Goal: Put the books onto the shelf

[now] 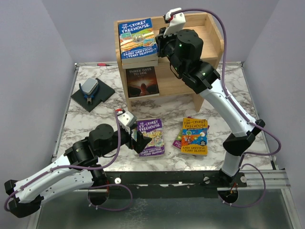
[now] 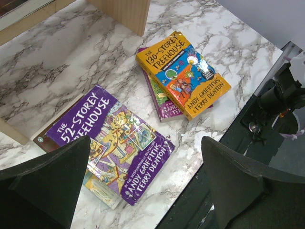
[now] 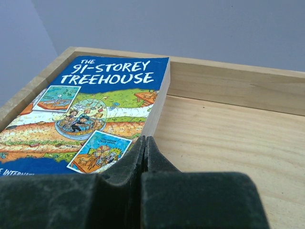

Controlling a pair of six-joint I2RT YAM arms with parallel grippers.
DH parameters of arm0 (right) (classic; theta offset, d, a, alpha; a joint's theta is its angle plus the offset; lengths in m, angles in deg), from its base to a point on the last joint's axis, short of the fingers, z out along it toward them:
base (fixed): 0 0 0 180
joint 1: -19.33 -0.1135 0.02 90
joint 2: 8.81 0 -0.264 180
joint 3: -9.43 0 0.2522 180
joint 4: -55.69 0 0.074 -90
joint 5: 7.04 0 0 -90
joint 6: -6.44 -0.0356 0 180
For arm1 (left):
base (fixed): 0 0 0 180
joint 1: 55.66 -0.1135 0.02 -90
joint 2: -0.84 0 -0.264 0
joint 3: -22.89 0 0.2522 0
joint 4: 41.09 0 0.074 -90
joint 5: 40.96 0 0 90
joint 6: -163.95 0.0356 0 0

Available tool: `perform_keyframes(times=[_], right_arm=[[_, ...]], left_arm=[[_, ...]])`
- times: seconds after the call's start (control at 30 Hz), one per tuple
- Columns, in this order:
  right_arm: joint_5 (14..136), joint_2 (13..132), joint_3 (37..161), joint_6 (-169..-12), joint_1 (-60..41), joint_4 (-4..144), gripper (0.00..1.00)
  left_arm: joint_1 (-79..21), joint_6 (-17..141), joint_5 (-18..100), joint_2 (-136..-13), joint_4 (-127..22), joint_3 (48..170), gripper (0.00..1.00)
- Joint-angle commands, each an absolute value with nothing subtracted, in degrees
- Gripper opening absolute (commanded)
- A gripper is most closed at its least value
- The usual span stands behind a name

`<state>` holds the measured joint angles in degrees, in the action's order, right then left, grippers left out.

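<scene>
A blue book (image 1: 138,40) (image 3: 95,109) lies flat on the left of the wooden shelf's top (image 1: 209,43) (image 3: 224,138), over another book. My right gripper (image 1: 161,39) (image 3: 145,143) is shut and holds nothing, its tips right at that book's right-hand page edge. On the marble table lie a purple book (image 1: 150,137) (image 2: 109,143) and an orange book (image 1: 195,135) (image 2: 183,71) that rests on a second purple one (image 2: 159,102). My left gripper (image 1: 138,142) (image 2: 145,191) hangs open over the first purple book's left edge, gripping nothing.
A dark book, "Three Days to See" (image 1: 142,81), lies flat in the shelf's lower tier. A black pad with a blue-grey tool (image 1: 91,93) sits at the table's left. A black rail (image 2: 238,129) runs along the table's near edge.
</scene>
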<state>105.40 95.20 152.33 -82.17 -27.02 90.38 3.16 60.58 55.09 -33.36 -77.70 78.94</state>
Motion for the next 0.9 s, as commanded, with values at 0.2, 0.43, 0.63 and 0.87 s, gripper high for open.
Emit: perform_keyframes(times=[0.2,0.43,0.63,0.87], right_arm=[[100.69,98.57,155.40,-83.18,-25.24,91.25,0.01],[104.28,96.19,153.74,-82.84,-24.88,91.53,0.01],[106.22,91.58,148.06,-82.55,-24.87,89.60,0.01],[104.84,88.33,141.09,-83.35,-24.85,87.95,0.01]], left_arm=[[2.90,61.29,55.99,-33.08,-78.14,78.58,0.99],[2.82,61.21,56.40,-33.18,-78.18,78.58,0.99],[2.84,61.11,57.03,-33.33,-78.23,78.59,0.99],[2.85,61.01,57.04,-33.83,-78.23,78.58,0.99]])
